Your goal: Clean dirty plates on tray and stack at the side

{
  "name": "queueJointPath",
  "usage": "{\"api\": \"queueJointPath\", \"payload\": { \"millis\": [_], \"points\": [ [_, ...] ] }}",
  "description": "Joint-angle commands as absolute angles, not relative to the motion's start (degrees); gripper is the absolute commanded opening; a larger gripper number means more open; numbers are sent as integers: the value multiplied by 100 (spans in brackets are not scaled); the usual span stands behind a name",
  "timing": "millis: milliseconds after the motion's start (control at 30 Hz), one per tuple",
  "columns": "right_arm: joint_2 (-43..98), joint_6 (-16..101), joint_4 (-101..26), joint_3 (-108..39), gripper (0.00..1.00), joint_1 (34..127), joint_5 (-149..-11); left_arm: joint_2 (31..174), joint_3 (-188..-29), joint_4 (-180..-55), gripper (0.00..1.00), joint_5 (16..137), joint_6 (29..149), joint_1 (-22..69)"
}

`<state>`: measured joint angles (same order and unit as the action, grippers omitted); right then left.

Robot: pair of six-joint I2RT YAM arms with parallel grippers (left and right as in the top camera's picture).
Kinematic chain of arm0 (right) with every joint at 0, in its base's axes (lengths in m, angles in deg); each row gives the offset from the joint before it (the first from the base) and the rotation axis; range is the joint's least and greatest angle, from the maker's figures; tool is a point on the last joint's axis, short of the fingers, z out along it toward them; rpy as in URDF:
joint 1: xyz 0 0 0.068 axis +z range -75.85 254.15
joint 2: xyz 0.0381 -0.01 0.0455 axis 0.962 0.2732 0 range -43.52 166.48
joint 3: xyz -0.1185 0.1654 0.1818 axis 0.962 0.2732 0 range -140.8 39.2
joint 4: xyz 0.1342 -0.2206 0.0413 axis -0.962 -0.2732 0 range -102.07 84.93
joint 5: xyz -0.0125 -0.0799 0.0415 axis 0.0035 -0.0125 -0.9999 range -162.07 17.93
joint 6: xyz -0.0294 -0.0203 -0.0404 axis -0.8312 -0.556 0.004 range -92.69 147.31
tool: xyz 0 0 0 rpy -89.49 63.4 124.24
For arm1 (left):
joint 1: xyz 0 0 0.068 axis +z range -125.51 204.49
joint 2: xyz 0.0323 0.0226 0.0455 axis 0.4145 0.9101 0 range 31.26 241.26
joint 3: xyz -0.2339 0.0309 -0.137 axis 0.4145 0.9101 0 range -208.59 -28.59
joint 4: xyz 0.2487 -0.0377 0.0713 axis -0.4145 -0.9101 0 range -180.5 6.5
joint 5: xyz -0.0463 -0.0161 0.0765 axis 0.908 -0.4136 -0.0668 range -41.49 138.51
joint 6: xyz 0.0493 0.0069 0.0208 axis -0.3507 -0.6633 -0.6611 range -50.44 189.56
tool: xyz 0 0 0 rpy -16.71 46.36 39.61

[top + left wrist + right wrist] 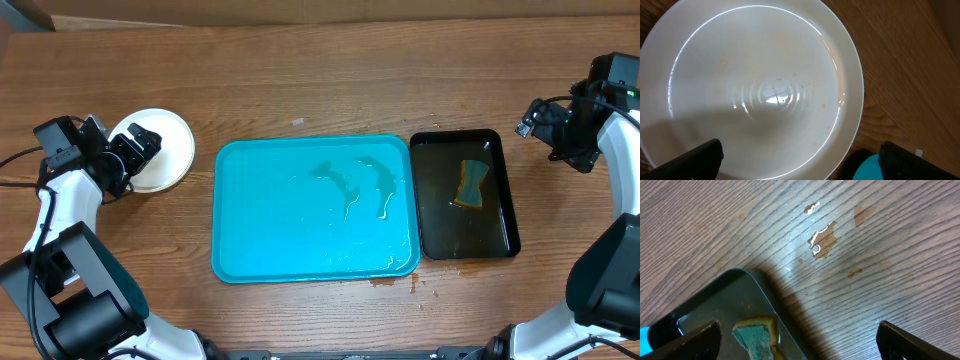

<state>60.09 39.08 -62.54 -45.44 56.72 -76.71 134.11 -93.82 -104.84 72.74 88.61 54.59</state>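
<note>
Tray sits mid-table with no plates on it, only streaks of water across its floor. A white plate rests on the bare wood at the left side, well apart from the tray. From above I cannot tell whether other plates lie under it. Left gripper hangs directly over that plate, its fingers spread wide at the 2 lower corners of the wrist view, holding nothing. The plate face is wet, with a ripple of water at its centre and a few faint brown specks toward the rim, so it looks mostly but not perfectly clean. Right gripper sits at the far right, jaws apart and empty, its camera looking down on a corner of the black tray and a small spill on the table. Sponge lies in the black tray's shallow water, probably to keep drips off the wood and within reach. Judgement: the task is at or near its end, and stacking at the side leaves the tray free.
</note>
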Motion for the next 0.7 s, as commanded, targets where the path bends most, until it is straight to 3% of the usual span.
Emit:
{"api": "queueJointPath", "payload": {
  "millis": [0,333,667],
  "points": [
    [5959,3915,-6224,-4634,100,5683,-7682,13487,-9411,-10463,100,7160,8795,5473],
    [4376,3915,-6226,-4634,100,5901,-7680,13487,-9411,-10463,100,7160,8795,5473],
    [1131,3915,-6226,-4632,100,7816,-7682,13487,-9411,-10463,100,7160,8795,5473]
  ]
}}
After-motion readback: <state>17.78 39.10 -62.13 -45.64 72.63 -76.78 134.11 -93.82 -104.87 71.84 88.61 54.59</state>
